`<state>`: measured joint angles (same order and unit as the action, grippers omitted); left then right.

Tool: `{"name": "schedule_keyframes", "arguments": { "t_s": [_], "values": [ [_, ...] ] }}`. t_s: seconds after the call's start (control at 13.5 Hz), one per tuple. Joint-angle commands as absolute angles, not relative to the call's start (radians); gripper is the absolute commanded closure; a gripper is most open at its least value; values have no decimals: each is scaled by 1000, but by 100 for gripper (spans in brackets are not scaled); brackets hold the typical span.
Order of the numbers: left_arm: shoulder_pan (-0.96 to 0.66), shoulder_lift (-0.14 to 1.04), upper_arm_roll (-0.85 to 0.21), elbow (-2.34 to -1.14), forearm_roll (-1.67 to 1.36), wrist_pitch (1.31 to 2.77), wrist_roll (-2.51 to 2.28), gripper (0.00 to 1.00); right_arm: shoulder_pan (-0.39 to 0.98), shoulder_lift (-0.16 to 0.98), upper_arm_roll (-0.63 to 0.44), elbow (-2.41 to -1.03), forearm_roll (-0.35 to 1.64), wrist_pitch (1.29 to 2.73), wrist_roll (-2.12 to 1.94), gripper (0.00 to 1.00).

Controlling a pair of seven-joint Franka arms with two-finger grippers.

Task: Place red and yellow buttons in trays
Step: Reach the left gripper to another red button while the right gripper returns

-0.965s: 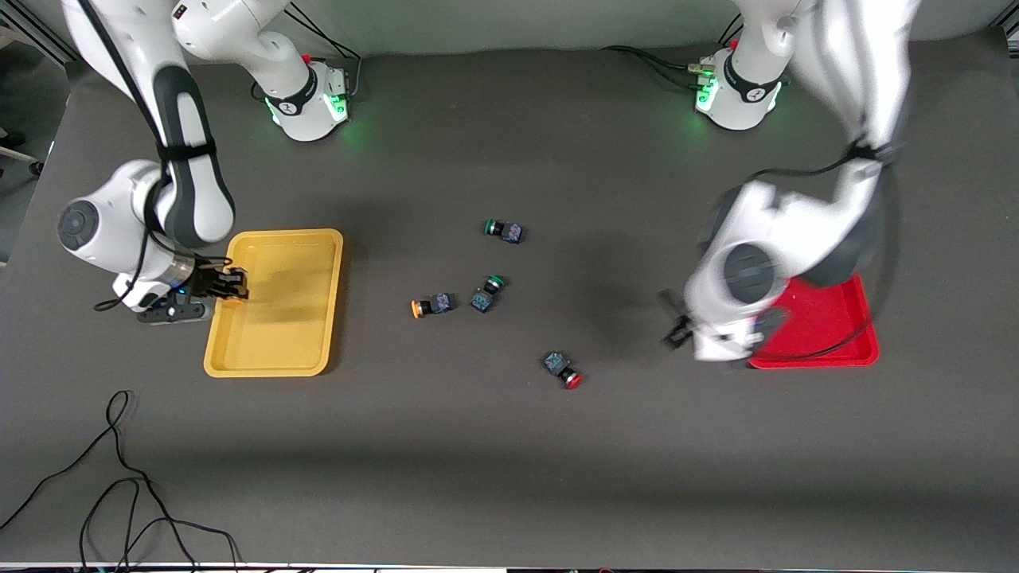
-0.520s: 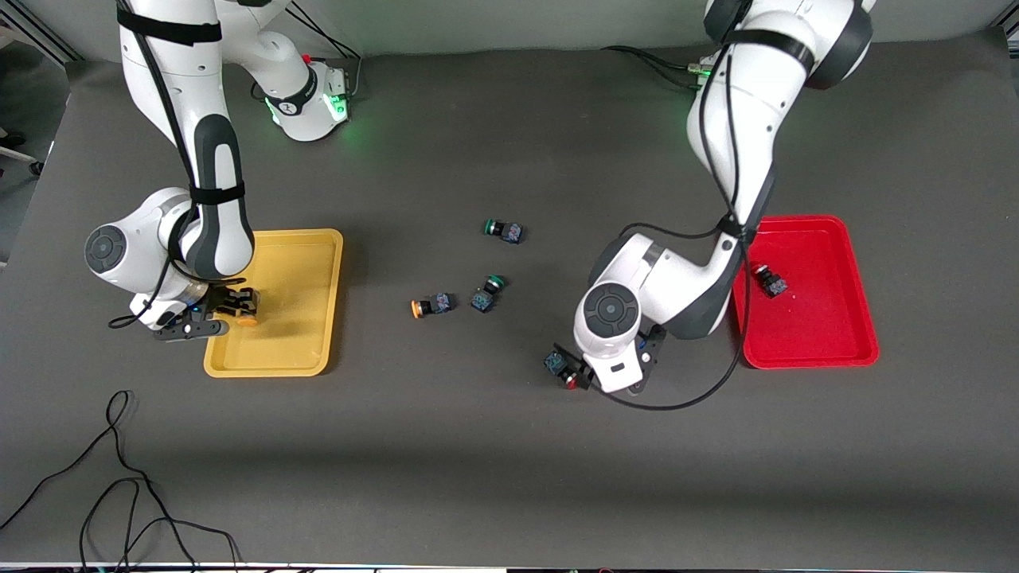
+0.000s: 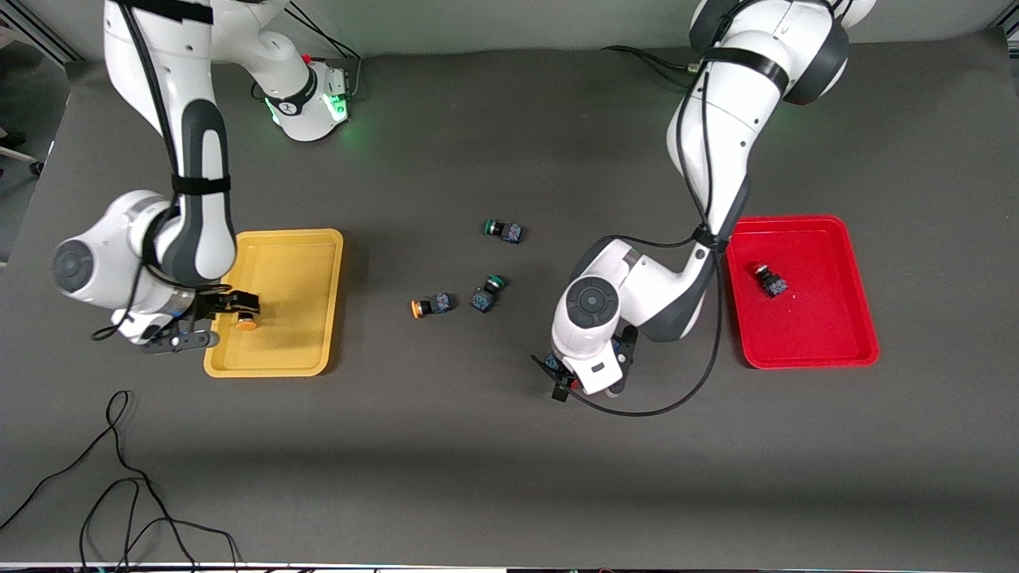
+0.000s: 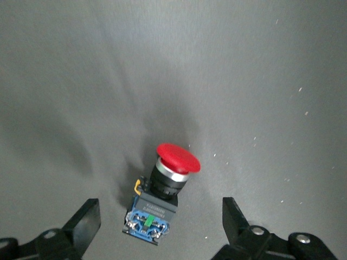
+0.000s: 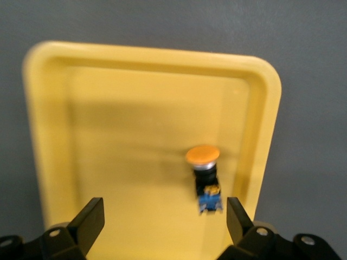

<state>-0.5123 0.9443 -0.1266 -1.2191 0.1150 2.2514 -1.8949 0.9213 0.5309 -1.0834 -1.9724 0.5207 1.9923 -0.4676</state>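
I take the yellow tray (image 3: 275, 350) as my reference. My right gripper (image 3: 225, 313) hangs over the tray's edge toward the right arm's end of the table, its fingers (image 5: 87, 223) spread apart with nothing between them. A yellow-capped button (image 5: 205, 176) lies loose inside the tray, close to that same edge and free of both fingers.

A second yellow-capped button (image 3: 431, 305) sits on the bare table (image 3: 509, 477), clear of the yellow tray toward the left arm's end. Just beside it is a green-capped button (image 3: 486, 291), and another green-capped button (image 3: 503, 230) lies farther from the front camera than those two.

Further from the yellow tray toward the left arm's end, my left gripper (image 3: 564, 376) is low over a red-capped button (image 4: 161, 197) that lies on its side on the table. The fingers (image 4: 82, 223) stand wide on either side of the button's blue body without touching it.

The red tray (image 3: 812, 356) lies at the left arm's end of the table, well apart from the yellow tray, and holds another red-capped button (image 3: 769, 279).
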Motion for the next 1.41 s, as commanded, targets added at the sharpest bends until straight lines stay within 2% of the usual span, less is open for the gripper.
{"name": "schedule_keyframes", "arguments": {
  "t_s": [0.0, 0.07, 0.15, 0.22, 0.3, 0.59, 0.74, 0.97, 1.04, 1.19, 1.34],
  "values": [
    [-540, 991, -104, -1183, 120, 2264, -1921, 0, 934, 511, -1104, -1778, 460, 1780, -291, 0],
    [-543, 994, -104, -1187, 132, 2264, -1921, 10, 940, 511, -1103, -1744, 448, 1751, -226, 0],
    [-543, 993, -106, -1189, 152, 2263, -1921, 32, 972, 511, -1101, -1726, 445, 1729, -150, 0],
    [-543, 992, -106, -1190, 155, 2260, -1921, 58, 1012, 511, -1101, -1726, 445, 1727, -64, 0],
    [-543, 992, -104, -1189, 155, 2250, -1913, 100, 1053, 511, -1100, -1726, 455, 1729, 48, 0],
    [-534, 982, -103, -1187, 166, 2223, -1908, 100, 1239, 549, -1088, -1738, 555, 1787, 556, 0],
    [-503, 948, -66, -1180, 170, 2076, -1809, 100, 1334, 564, -1083, -1794, 622, 1871, 778, 0],
    [-392, 841, -71, -1195, 161, 1793, -1512, 100, 1484, 569, -1081, -1896, 710, 2035, 1051, 0],
    [-349, 818, -71, -1215, 161, 1736, -1424, 100, 1515, 580, -1081, -1905, 712, 2061, 1133, 0],
    [-257, 737, -69, -1291, 163, 1735, -1279, 100, 1534, 618, -1075, -1908, 718, 2088, 1225, 0],
    [-165, 633, -69, -1421, 163, 1762, -1116, 100, 1529, 672, -1046, -1949, 736, 2172, 1227, 0]
  ]
}}
